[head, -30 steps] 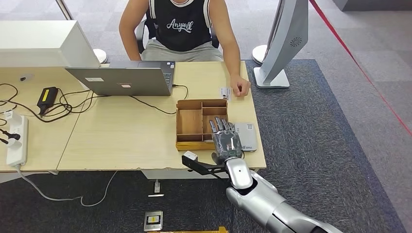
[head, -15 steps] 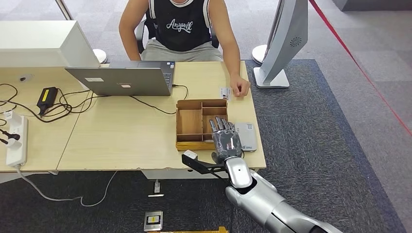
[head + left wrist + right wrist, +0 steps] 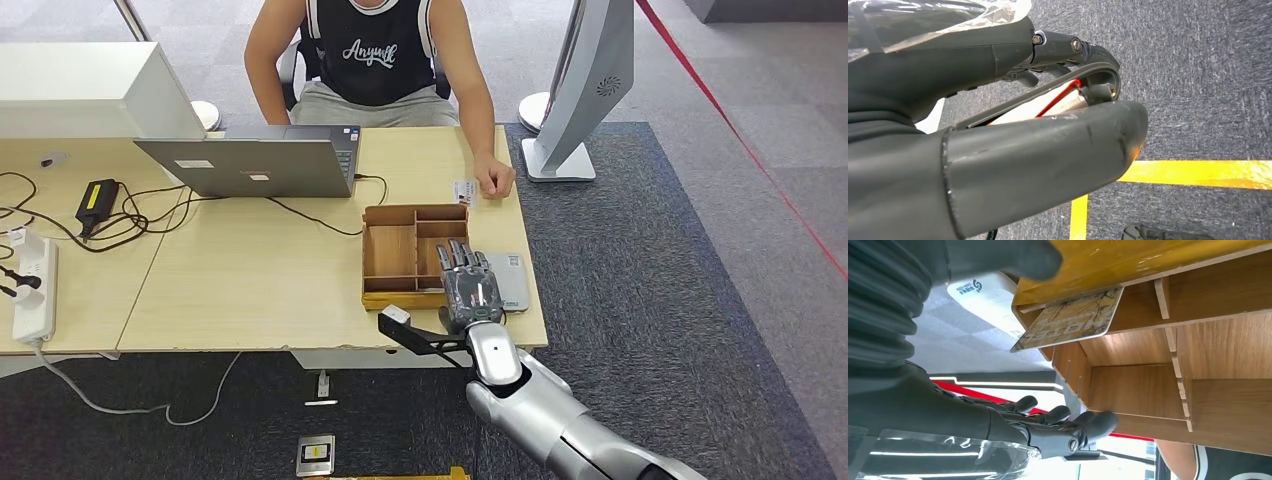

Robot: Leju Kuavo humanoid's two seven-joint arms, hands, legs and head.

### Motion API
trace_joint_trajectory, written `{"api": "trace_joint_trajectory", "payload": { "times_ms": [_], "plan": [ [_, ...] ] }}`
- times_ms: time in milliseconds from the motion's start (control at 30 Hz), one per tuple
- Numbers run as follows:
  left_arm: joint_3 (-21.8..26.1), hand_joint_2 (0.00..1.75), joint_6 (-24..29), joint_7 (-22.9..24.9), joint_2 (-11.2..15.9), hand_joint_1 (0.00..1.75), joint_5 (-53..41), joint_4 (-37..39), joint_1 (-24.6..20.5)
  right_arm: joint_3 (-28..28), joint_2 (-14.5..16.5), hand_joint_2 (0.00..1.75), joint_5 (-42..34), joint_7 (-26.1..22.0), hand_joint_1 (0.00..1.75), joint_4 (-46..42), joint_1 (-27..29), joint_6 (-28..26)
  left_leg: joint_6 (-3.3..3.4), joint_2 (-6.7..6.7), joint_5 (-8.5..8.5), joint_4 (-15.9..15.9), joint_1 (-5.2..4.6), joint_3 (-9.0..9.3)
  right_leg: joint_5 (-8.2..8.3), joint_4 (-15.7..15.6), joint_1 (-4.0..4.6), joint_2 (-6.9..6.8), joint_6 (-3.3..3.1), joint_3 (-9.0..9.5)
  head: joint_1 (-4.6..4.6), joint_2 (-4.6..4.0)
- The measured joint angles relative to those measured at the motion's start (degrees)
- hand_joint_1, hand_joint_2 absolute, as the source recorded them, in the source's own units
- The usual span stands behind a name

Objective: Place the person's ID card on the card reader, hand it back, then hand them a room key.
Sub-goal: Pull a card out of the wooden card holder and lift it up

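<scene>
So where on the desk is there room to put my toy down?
The widest bare patch is the desk top between the laptop and the front edge, left of the wooden tray. It's crowded by the cables far left, and around the right hand and card reader.

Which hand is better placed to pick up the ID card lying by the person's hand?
The right hand, probably. It is open above the table by the wooden tray, with the ID card just beyond. The left hand hangs over the floor.
</scene>
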Motion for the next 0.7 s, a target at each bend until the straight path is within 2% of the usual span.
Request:
{"api": "trace_joint_trajectory", "payload": {
  "times_ms": [100,200,700],
  "plan": [
    [0.0,0.0,0.0,0.0,0.0,0.0,0.1,0.0,0.0,-0.1,0.0,1.75,-0.2,-0.1,1.71,0.0,0.0,0.0,0.0,0.0,0.0,0.0,0.0,0.0,0.0,0.0,0.0,0.0,0.0,0.0,0.01,-0.01],
    [-0.1,0.0,0.0,0.0,0.0,0.0,0.1,0.0,0.0,-0.2,0.0,1.75,-0.2,-0.2,1.75,0.0,0.0,0.0,0.0,0.0,0.0,0.0,0.0,0.0,0.0,0.0,0.0,0.0,0.0,0.0,0.01,-0.01],
    [-0.1,0.0,0.1,0.0,0.0,0.0,0.3,-0.4,0.0,-0.5,0.3,1.75,-0.4,-1.0,1.75,0.0,0.0,0.2,0.0,0.0,0.0,0.0,0.0,-0.01,0.0,0.0,0.0,0.0,0.0,0.0,0.01,-0.01]
  ]
}}
